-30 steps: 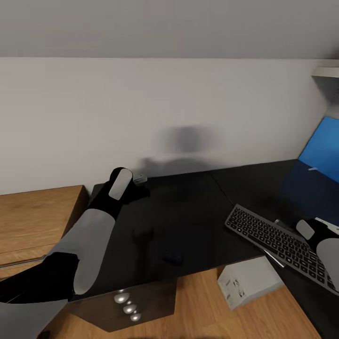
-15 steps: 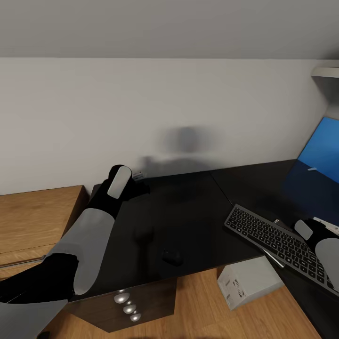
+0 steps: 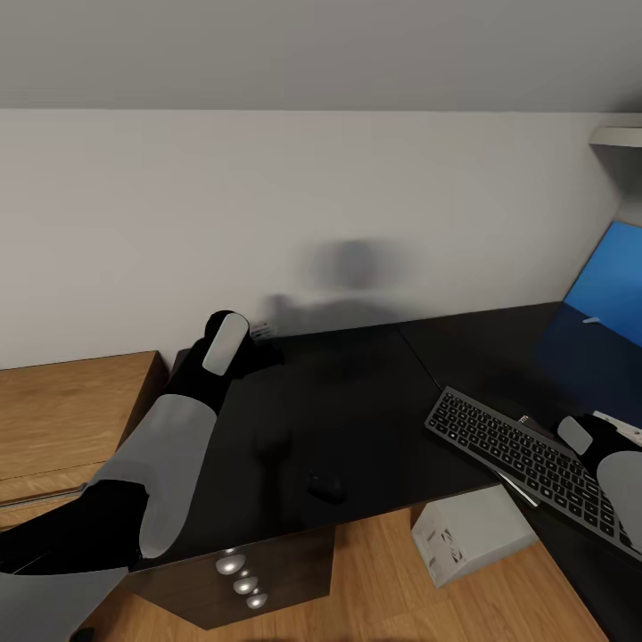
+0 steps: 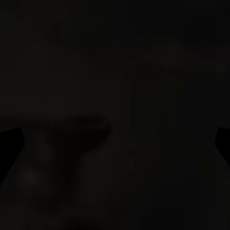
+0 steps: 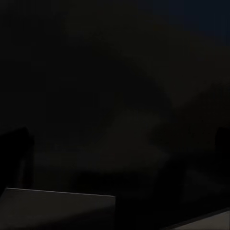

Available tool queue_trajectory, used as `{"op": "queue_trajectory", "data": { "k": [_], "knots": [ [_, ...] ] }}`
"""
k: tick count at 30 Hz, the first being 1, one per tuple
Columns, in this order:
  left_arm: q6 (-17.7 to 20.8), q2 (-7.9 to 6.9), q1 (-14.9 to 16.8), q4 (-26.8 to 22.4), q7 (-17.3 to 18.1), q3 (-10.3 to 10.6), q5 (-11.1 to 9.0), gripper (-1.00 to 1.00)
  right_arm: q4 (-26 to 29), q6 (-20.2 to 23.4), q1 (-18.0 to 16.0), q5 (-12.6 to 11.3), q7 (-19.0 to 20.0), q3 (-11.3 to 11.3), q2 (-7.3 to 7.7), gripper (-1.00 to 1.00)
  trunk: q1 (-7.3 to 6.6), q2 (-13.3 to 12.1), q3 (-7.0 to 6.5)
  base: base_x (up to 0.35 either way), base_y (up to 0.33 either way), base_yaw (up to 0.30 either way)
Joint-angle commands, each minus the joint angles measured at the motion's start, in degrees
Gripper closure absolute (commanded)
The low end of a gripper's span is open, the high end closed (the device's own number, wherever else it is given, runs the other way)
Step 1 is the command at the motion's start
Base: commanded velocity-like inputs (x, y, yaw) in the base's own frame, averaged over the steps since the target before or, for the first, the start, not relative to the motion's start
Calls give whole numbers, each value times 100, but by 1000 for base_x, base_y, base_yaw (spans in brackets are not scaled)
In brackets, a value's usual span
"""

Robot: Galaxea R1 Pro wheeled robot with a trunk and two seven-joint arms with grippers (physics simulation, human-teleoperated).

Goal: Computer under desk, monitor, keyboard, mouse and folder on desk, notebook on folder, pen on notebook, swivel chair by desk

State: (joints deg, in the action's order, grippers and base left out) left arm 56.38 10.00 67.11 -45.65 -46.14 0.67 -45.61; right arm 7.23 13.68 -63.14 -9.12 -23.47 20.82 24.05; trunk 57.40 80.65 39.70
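Glossy black L-shaped table [image 3: 357,401] against a pale grey wall [image 3: 312,205]; top dark and reflective, seam running across it between the two sections; black drawer unit [image 3: 241,575] with round silver knobs under the near edge. Keyboard [image 3: 526,459] long and slim, dark keys in a silvery-grey frame, lying on the table at an angle, its near end touching or just under the right arm's wrist. Mouse [image 3: 326,486] small, black, oval, on the table near the front edge; well apart from the left claw [image 3: 260,333], between the two arms, nearer the keyboard's far end than the right claw [image 3: 615,428]. Computer [image 3: 473,533] a light grey boxy case on the light wood floor [image 3: 383,588], under the table edge, below the keyboard. Bright-blue panel [image 3: 611,285] leaning at the far right, beyond the right claw; cannot tell whether wall panel or something else. Low oak shelving [image 3: 71,410] beside the left arm. Left claw at the back left corner of the table, near the wall; jaw opening hidden by the wrist, cannot tell how wide or whether anything is gripped. Right claw over the keyboard's near end; cannot tell its opening either. Both wrist views almost fully dark; right wrist view has a pale flat edge, likely the keyboard [image 5: 57,208], too dim to be sure.
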Motion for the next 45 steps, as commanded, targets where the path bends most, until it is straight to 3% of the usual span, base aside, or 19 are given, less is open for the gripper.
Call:
{"op": "queue_trajectory", "data": {
  "k": [1,25,45],
  "knots": [
    [5,0,4,0,-62,5,-58,-100,-201,58,1,-92,-20,-8,2,-100,1,2,6,0,0,0],
    [-56,0,4,36,-70,3,-60,-100,-224,57,1,-92,-42,-9,2,-100,1,2,6,-51,9,-2],
    [-66,0,4,47,-48,12,-62,-100,-227,64,2,-114,-61,-9,-5,-100,1,2,-4,0,0,-147]
  ]
}}
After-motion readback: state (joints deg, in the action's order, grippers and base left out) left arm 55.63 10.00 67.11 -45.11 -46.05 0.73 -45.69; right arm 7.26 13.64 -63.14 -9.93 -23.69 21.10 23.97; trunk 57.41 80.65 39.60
